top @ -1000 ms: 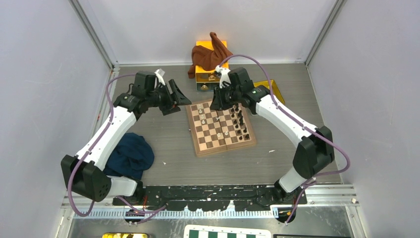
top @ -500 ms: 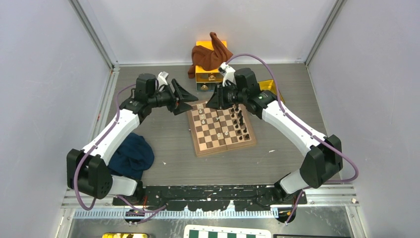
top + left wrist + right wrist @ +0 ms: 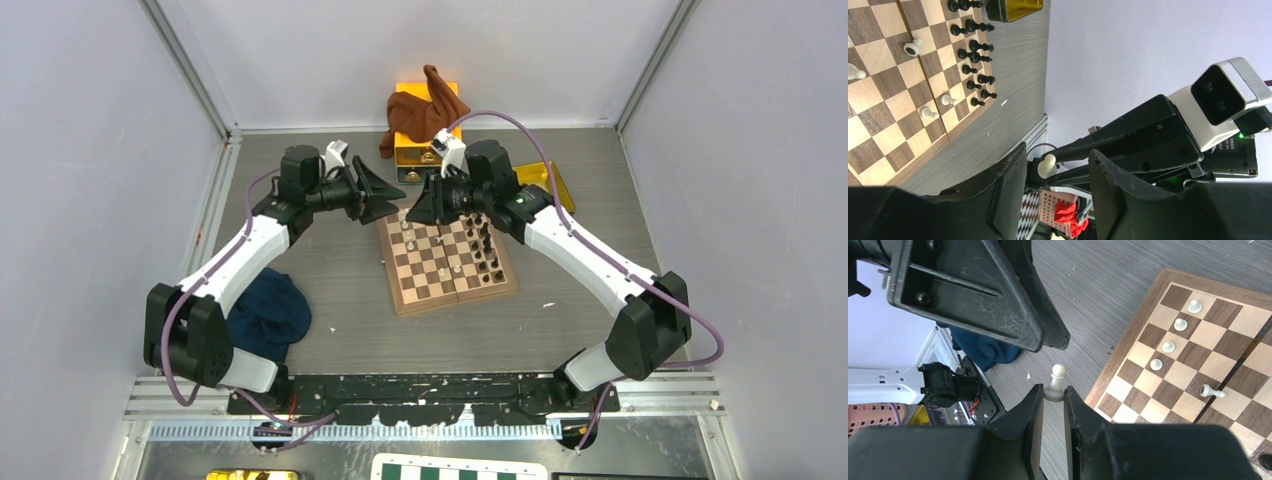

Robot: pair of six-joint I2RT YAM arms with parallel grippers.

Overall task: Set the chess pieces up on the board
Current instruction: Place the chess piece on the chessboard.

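Now pinching one cream pawn by its base in the right gripper, off the board at its 10 o'clock corner. Bracketing its head with the left gripper, fingers apart, not touching. Judging it light, hard, slippery; favouring the neck for a hold. Counting, from the right wrist, five cream pieces on the board, four upright, one toppled; leaving the dark ones uncounted.
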